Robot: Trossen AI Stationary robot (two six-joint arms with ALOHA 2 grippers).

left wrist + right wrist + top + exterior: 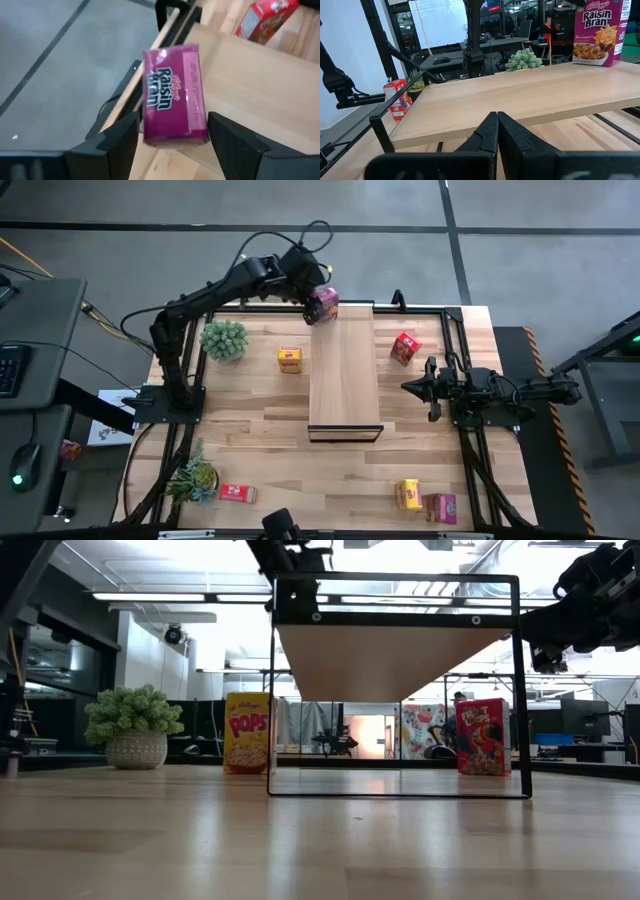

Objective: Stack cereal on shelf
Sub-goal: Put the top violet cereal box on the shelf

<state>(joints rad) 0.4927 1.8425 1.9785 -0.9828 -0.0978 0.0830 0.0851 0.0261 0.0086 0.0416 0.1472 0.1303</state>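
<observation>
The purple Raisin Bran box (174, 94) stands on the far corner of the shelf (345, 375), directly below my left tool (322, 293), whose 2 fingers (120, 142) are spread to either side of the box with a gap showing on both sides, so I am not pinching it. From my right wrist the same box reads upright at the shelf's far end. Further from that tool, a yellow box (290, 360) stands on the bench (260, 450) just beside the shelf's long edge, near a round potted plant (223, 339), and a red box (405, 348) stands on the bench on the shelf's other side. My right tool (420, 387) waits beside the shelf on that side, close to the red box, its fingers pressed together with nothing between them. Well apart from both tools, along the near edge of the bench, lie another red box (237, 493) next to a second plant (193, 478), and, toward the opposite corner, a yellow box (410, 494) touching or nearly touching a second purple box (440, 508).
</observation>
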